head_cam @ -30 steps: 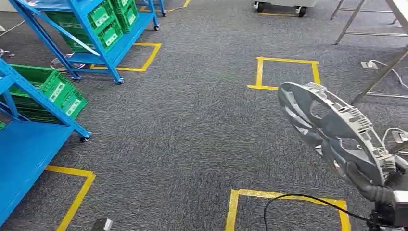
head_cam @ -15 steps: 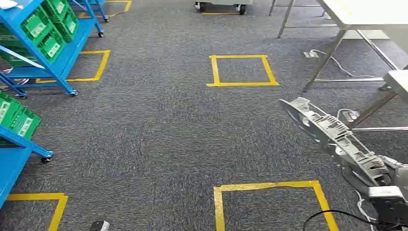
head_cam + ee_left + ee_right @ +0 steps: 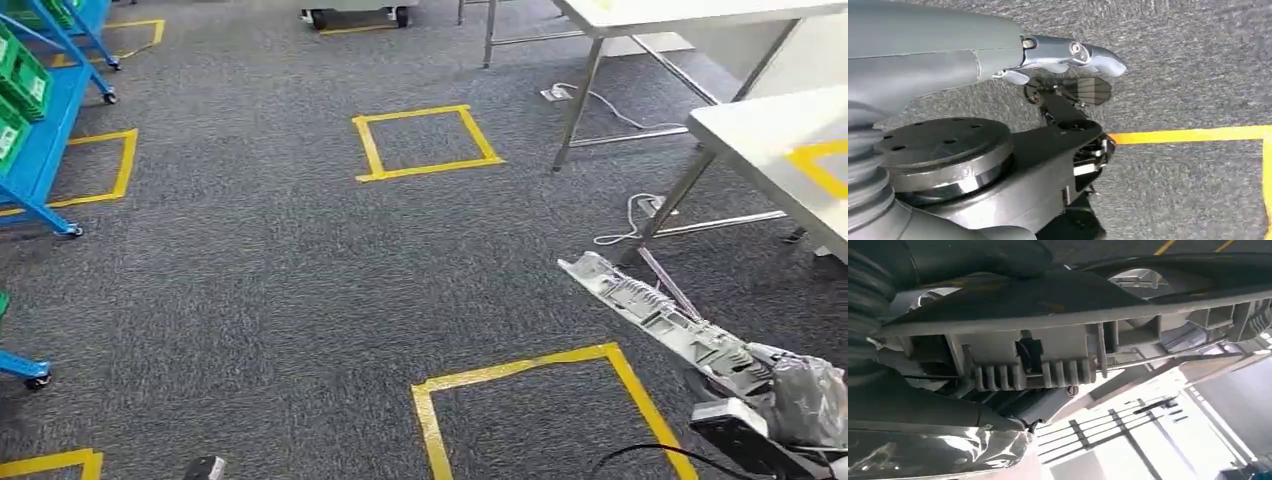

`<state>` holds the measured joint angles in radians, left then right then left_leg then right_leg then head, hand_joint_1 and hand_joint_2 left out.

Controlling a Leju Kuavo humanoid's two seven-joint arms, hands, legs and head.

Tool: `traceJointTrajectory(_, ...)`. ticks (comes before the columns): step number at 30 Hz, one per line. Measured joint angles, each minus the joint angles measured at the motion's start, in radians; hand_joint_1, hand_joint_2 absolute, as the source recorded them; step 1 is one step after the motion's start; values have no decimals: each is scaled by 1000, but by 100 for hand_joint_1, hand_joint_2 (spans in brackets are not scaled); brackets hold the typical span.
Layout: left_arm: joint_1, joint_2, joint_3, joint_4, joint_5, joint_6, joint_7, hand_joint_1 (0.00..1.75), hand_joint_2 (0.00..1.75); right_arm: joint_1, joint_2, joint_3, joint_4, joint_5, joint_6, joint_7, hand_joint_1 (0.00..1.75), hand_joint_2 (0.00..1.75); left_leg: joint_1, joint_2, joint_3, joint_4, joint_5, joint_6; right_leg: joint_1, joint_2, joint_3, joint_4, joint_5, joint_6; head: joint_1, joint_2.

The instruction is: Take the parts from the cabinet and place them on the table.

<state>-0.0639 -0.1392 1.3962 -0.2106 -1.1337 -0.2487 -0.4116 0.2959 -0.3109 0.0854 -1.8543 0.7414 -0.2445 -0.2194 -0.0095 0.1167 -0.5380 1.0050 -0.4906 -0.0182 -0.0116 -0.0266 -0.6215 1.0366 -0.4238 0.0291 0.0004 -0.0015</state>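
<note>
So the right hand [image 3: 800, 395] is down at the lower right of the head view, wrapped in what looks like clear plastic, and it's gripping the grey plastic hubcap-style wheel cover [image 3: 655, 315] by its near rim. The part is seen edge-on, sticking out forward and to the left from the hand, held up over the dark grey carpet floor [image 3: 300, 280] and not touching anything else. In the right wrist view you get the ribbed, clip-lined edge of the wheel cover [image 3: 1058, 347] right up close, with the hand [image 3: 943, 410] closed under and around it.

The left hand [image 3: 1068, 52] hangs over the carpet in its own wrist view. A pale thumb and a dark finger show with nothing between them, but I honestly can't tell how wide it is from that angle.

The white-topped metal-legged counter [image 3: 770, 140] is ahead and to the right, with a strip of yellow tape on its top, and the wheel cover is near its front corner but lower, well apart from the surface. A second white counter [image 3: 680, 12] sits further back. Yellow tape squares [image 3: 425, 143] mark the floor, one just beside the held part. Blue metal shelving with green plastic crates [image 3: 30, 110] sits off at the far left edge, and a white cable [image 3: 625, 225] trails on the floor by the counter leg.
</note>
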Motion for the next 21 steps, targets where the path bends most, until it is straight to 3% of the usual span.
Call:
traceJointTrajectory(1, -2, 0, 0, 0, 0, -1, 0, 0, 175, 6, -9, 2, -10, 28, -17, 13, 175, 175, 3, -56, -13, 32, -25, -4, -1, 10, -1, -1, 1, -2, -3, 0)
traceJointTrajectory(2, -3, 0, 0, 0, 0, -2, 0, 0, 175, 12, -24, 6, -24, 81, -38, 37, 175, 175, 3, -87, -45, 97, -63, -5, -1, 20, -2, -1, 1, -7, -4, 0)
traceJointTrajectory(4, 0, 0, 0, 0, 0, -7, 2, 0, 175, 31, -58, 7, -53, 183, -88, 77, 175, 175, 3, -107, -133, 268, -131, -3, 1, 46, -3, -1, 1, -11, -7, 0)
traceJointTrajectory(5, 2, 0, 0, 0, 0, -9, 3, 0, 175, 40, -70, 1, -65, 208, -105, 91, 175, 175, 3, -109, -162, 314, -137, 0, 2, 60, -3, -1, 1, -11, -8, 0)
traceJointTrajectory(6, 4, 0, 0, 0, 0, -9, 4, 0, 175, 52, -82, -11, -83, 219, -120, 100, 175, 175, 2, -113, -168, 313, -119, 4, 3, 75, -2, 0, 1, -11, -7, 0)
traceJointTrajectory(7, 4, -1, 0, 0, -2, -9, 6, 0, 175, 65, -95, -32, -106, 223, -135, 103, 175, 175, 1, -115, -155, 270, -76, 9, 3, 91, -1, 0, 1, -11, -7, 0)
traceJointTrajectory(8, 3, -1, 0, 0, -6, -8, 8, 0, 175, 72, -105, -57, -129, 225, -146, 102, 175, 175, 1, -120, -122, 194, -25, 14, 2, 107, -1, 0, 2, -10, -7, 0)
traceJointTrajectory(9, 3, -1, 0, 0, -8, -8, 8, 0, 175, 77, -110, -71, -144, 227, -153, 99, 175, 175, 2, -139, -85, 117, 16, 17, -1, 120, 0, -1, 3, -8, -7, 0)
traceJointTrajectory(10, 2, 0, 0, 0, -8, -7, 8, 0, 175, 80, -115, -98, -168, 232, -168, 95, 175, 175, 4, -196, -47, 36, 45, 20, -5, 133, -2, -1, 5, -5, -7, 0)
traceJointTrajectory(11, 1, 0, 0, 0, -8, -6, 8, 0, 175, 82, -118, -116, -182, 237, -180, 91, 175, 175, 9, -219, -35, 2, 34, 21, -2, 149, -8, 6, 4, 3, -7, 0)
traceJointTrajectory(12, -1, 0, 0, 0, -8, -6, 8, 0, 175, 90, -122, -138, -199, 244, -192, 87, 175, 175, 2, -203, -33, 3, 34, 16, -11, 160, -12, 0, 9, 9, -6, 0)
traceJointTrajectory(14, -3, -1, 0, 0, -8, -5, 7, 0, 175, 108, -128, -187, -232, 249, -198, 82, 175, 175, -4, -186, -31, 1, 37, 27, -18, 186, -15, -12, 18, 28, -10, 0)
traceJointTrajectory(15, -4, -2, 0, 0, -8, -5, 7, 0, 175, 114, -131, -205, -245, 248, -198, 81, 175, 175, 1, -168, -28, -13, 44, 34, -17, 201, -24, -15, 20, 35, -8, 0)
traceJointTrajectory(16, -6, 0, 0, 0, -8, -4, 7, 0, 175, 120, -132, -222, -255, 248, -198, 79, 175, 175, 1, -153, -24, -20, 48, 40, -12, 142, -29, 1, 6, 32, -7, 0)
traceJointTrajectory(17, -6, -1, 0, 0, -7, -4, 6, 0, 175, 119, -137, -236, -264, 248, -198, 79, 175, 175, 0, -142, -23, -23, 49, 45, -6, 86, -50, 47, -29, 33, -5, 0)
traceJointTrajectory(18, -5, -3, 0, 0, -7, -4, 6, 0, 175, 118, -137, -244, -269, 250, -199, 79, 175, 175, -2, -128, -23, -22, 47, 47, -4, 55, -83, 122, -70, 36, -5, 0)
traceJointTrajectory(19, -2, -4, 0, 0, -7, -4, 6, 0, 175, 121, -138, -253, -276, 257, -203, 78, 175, 175, -4, -111, -22, -22, 46, 49, -4, 41, -123, 214, -111, 39, -6, 0)
traceJointTrajectory(20, -1, -5, 0, 0, -6, -4, 6, 0, 175, 129, -138, -268, -285, 266, -208, 78, 175, 175, -4, -96, -22, -22, 45, 51, -4, 37, -150, 278, -134, 42, -6, 0)
traceJointTrajectory(21, 0, -5, 0, 0, -5, -3, 6, 0, 175, 142, -138, -287, -295, 275, -209, 79, 175, 175, -4, -82, -21, -22, 44, 50, -5, 34, -154, 296, -131, 46, -5, 0)
